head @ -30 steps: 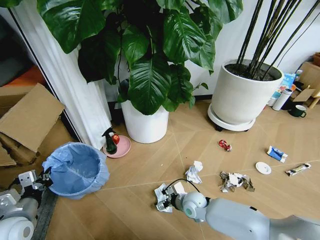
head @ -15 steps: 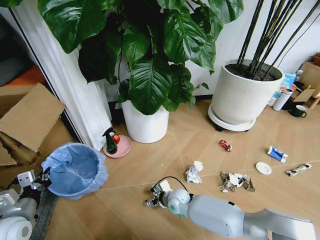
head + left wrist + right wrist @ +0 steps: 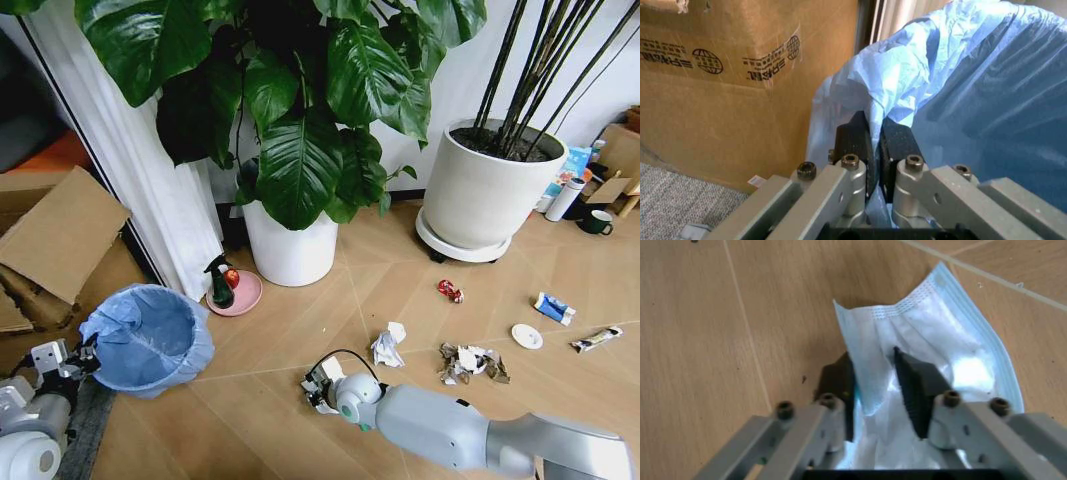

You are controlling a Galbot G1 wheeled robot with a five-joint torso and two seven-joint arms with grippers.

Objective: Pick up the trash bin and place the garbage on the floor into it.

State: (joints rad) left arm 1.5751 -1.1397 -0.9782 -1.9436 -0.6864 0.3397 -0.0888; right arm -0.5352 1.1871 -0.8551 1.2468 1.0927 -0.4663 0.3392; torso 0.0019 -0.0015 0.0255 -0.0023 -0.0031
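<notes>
The trash bin (image 3: 150, 340), lined with a crinkled light-blue bag, stands at the left on the floor (image 3: 290, 330). My left gripper (image 3: 85, 355) is shut on its bag rim; the left wrist view shows the gripper (image 3: 875, 135) pinching the blue plastic of the bin (image 3: 987, 100). My right gripper (image 3: 318, 385) sits low over the floor, closing around a fold of a blue-white face mask (image 3: 933, 340) but not yet clamping it. More garbage lies to the right: a tissue (image 3: 388, 345), a red can (image 3: 449, 290), a metallic scrap (image 3: 470, 363), a lid (image 3: 526, 336), a wrapper (image 3: 553, 308) and a tube (image 3: 596, 339).
Two white planters (image 3: 290, 250) (image 3: 485, 195) stand behind the litter. A spray bottle on a pink dish (image 3: 228, 285) sits beside the bin. Cardboard (image 3: 60, 235) and a white curtain (image 3: 150, 190) close off the left. A mug (image 3: 598, 222) is at the far right.
My right gripper has come down to the mask and shifted a little left toward the bin. The bin has edged slightly left with my left gripper.
</notes>
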